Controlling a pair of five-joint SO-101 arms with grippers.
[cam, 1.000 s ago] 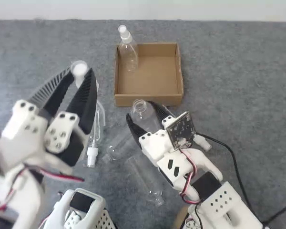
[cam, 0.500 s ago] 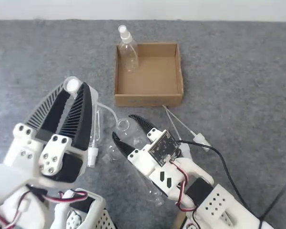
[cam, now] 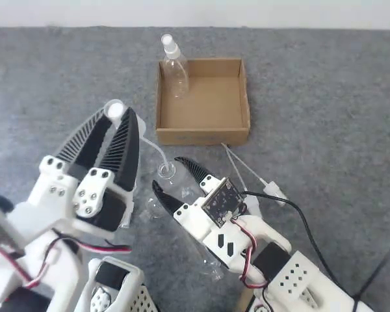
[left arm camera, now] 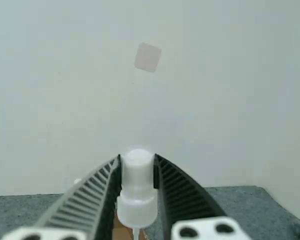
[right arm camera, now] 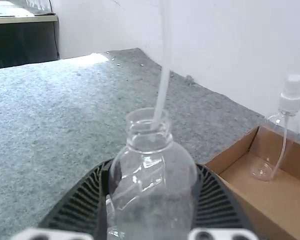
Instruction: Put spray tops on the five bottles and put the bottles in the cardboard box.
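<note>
Clear plastic bottle (right arm camera: pixel 151 172) held upright, with the dip tube (right arm camera: pixel 162 85) just entered at its neck.
The bottle is clamped by the right tool (cam: pixel 169 174) above the table near the cardboard box (cam: pixel 244 97). The spray top (left arm camera: pixel 137 187) is pinched in the left tool (cam: pixel 118 112), up and to one side, so the tube is fed in at a slant. If it is lowered off-axis, the tube may be bent, the cap seated crooked, or the bottle tipped.

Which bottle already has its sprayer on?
The capped bottle standing in the cardboard box: it wears a white spray top. The held bottle in the right end effector has an open neck.
</note>
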